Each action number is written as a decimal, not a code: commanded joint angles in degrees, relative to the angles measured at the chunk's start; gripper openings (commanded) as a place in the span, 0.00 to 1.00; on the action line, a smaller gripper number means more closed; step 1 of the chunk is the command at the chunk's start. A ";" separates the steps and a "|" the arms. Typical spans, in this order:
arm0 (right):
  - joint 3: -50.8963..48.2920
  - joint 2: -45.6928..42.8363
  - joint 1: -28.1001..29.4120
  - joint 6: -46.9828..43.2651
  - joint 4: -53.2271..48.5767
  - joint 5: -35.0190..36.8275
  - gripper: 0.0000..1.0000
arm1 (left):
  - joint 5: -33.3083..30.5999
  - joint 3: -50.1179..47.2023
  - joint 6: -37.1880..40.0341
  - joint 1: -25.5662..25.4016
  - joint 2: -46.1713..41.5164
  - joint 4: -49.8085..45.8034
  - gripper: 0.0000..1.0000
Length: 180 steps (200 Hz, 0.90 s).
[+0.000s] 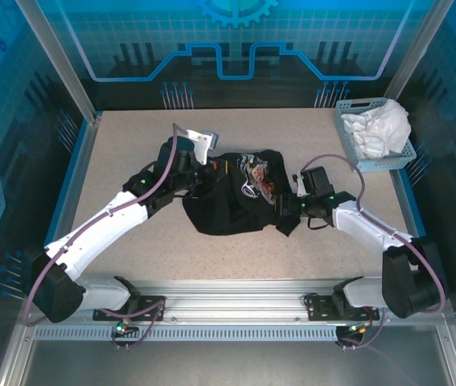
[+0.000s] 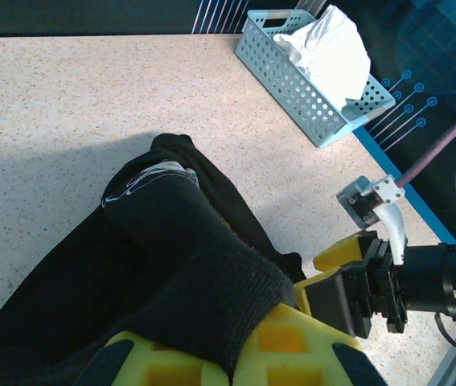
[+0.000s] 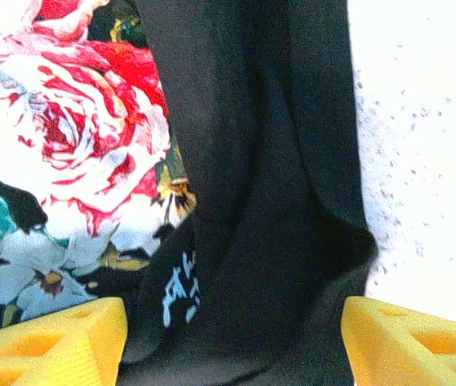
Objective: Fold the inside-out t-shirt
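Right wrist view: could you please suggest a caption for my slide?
Open right end effector around a fold of the black t-shirt, rose print at left, speckled table at right.

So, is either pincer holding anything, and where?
Left pincer pinches a bunched fold of the black cloth t-shirt; right pincer stands open over the cloth.

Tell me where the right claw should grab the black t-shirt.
Probably take the t-shirt by the raised black fold beside the rose print, coming from its right edge. That ridge stands up between the fingers of the open right claw; the left claw pinches the opposite side.
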 commanded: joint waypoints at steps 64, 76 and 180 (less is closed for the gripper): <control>-2.84 5.33 4.14 9.23 -0.41 1.13 0.49 | 1.63 1.42 0.69 0.95 -1.29 0.98 0.00; -2.58 7.33 4.24 9.68 0.54 1.42 0.46 | 1.43 1.41 0.78 1.02 -1.29 0.89 0.00; 3.94 -8.13 -7.05 0.49 -8.46 10.38 0.00 | 4.29 5.08 -7.78 11.59 -8.78 -0.29 0.00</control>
